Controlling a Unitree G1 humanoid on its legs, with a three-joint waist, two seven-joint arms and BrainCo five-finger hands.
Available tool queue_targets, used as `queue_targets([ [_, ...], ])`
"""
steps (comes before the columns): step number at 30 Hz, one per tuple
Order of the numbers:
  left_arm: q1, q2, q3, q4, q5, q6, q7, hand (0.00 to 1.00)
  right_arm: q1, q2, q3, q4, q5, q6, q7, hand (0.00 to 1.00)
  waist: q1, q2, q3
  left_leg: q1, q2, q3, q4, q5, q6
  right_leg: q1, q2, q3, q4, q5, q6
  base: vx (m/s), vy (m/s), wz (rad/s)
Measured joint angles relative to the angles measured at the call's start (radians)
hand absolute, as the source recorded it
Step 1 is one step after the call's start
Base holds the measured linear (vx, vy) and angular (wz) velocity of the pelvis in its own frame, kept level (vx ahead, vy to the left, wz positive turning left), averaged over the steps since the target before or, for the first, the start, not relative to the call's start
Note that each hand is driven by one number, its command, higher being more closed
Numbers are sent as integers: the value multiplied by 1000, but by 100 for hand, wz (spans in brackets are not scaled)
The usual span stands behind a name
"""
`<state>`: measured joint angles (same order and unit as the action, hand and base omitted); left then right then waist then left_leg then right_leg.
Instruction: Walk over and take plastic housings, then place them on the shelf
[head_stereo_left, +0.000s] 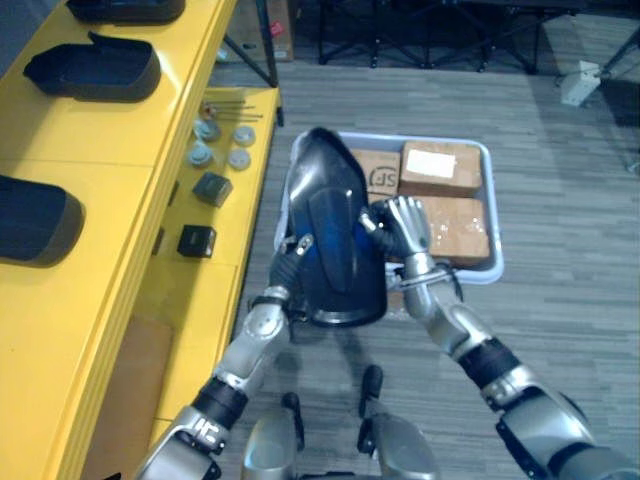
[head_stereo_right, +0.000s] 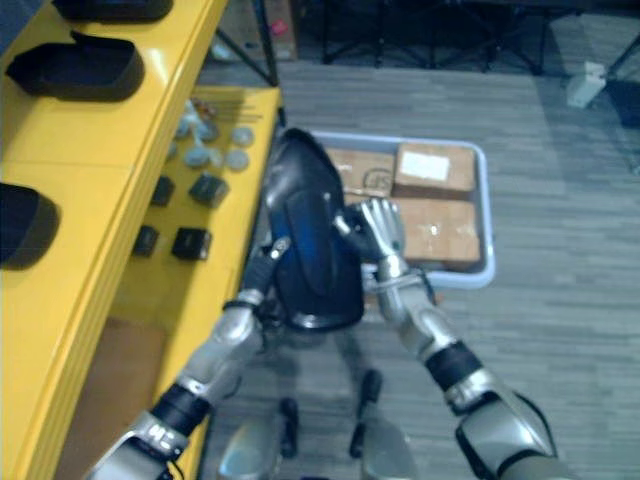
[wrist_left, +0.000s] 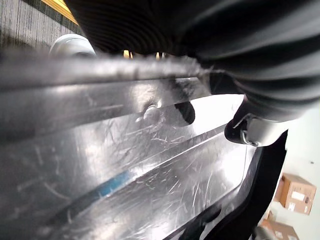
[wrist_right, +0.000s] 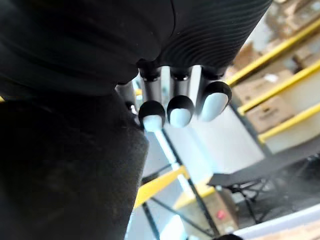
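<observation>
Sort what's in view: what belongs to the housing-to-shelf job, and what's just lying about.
Job in hand:
black plastic housing, carried between left hand and right hand
yellow shelf
shelved housings already on it

Lying about:
grey tray holding cardboard boxes
small black blocks and round metal parts on the shelf's lower level

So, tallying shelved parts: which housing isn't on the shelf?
The housing between the left robot hand and right robot hand; the others lie on the yellow shelf.
</observation>
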<state>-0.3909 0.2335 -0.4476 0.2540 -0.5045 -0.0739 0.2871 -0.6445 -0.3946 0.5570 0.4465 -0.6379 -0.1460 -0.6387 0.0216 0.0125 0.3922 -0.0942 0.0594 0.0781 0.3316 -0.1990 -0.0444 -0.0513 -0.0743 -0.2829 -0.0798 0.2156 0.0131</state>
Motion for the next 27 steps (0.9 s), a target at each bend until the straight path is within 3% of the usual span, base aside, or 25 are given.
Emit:
queue_targets([
  [9, -8, 19, -1, 0, -7, 2, -4, 100, -10, -6, 19, 0, 74, -44, 6, 0, -4, -3, -1, -12, -3, -19, 13, 1, 0, 4, -3, -18, 0, 1, -1, -35, 56, 6],
  [21, 8, 19, -4, 0, -4, -14, -6, 100, -2, -1, 20, 0, 86, -55, 5, 0, -6, -8, -4, -11, -3, -19, 14, 1, 0, 5, -3, -19, 0, 1, -1, -26, 53, 0],
  [23, 12, 19, -5, 0, 5, -20, -3, 100, 9, 3, 23, 0, 124, -56, 5, 0, -6, -13, -7, -11, -3, -20, 14, 1, 0, 6, -3, -19, 0, 1, -1, -23, 52, 1],
  [27, 44, 19, -6, -45, 110, -33, 57, 100, 58, 30, 12, -1, 310, -92, 28, 0, -6, -23, -12, -5, -3, -22, 14, 1, 0, 13, -3, -20, 0, 1, -1, -23, 54, 2],
])
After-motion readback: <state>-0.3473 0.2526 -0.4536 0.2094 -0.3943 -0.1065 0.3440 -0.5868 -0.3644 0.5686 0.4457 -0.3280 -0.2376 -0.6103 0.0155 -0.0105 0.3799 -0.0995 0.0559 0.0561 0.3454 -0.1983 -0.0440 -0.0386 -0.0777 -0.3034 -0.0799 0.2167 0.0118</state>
